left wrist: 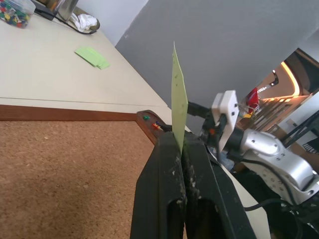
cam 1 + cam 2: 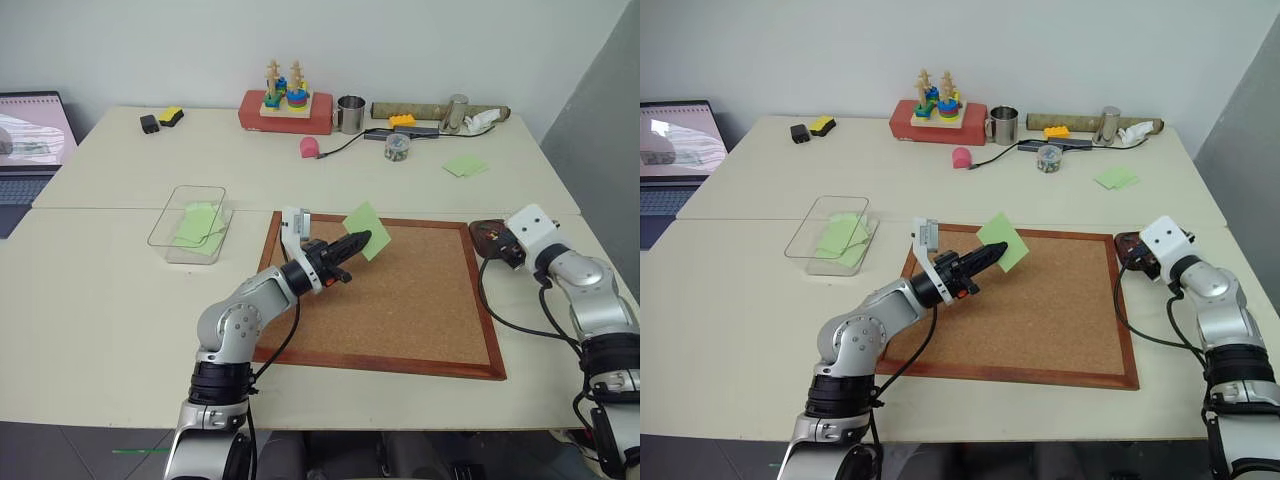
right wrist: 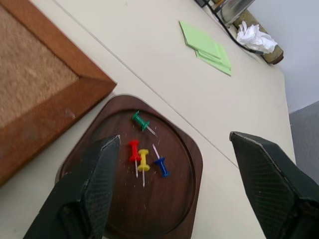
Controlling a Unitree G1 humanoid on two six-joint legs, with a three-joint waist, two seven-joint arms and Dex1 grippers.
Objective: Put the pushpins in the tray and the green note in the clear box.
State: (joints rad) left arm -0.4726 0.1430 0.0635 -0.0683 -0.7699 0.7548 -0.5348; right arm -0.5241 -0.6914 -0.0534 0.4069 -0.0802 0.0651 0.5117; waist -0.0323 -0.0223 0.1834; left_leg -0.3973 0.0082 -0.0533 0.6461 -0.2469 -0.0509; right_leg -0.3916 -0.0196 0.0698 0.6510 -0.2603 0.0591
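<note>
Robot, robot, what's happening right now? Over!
Left gripper shut on green note above corkboard. Right gripper open over tray, pushpins inside. Clear box path unblocked.

pushpins (image 3: 139, 157) – in tray (image 3: 187, 149) | green note (image 2: 366, 230) – lifted, apparently upright

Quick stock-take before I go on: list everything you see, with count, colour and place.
green note: one, pale green, held above the corkboard
corkboard: one, wood-framed, table centre
clear box: one, transparent, left of the corkboard, green paper inside
tray: one, dark brown, by the corkboard's right corner
pushpins: red and yellow, lying side by side in the tray, with one green and one blue
note stack: green, far right
pin jar: one, clear, far side
metal cup: one, far side
laptop: one, far left
left pincer: shut on the green note
right pincer: open over the tray
</note>
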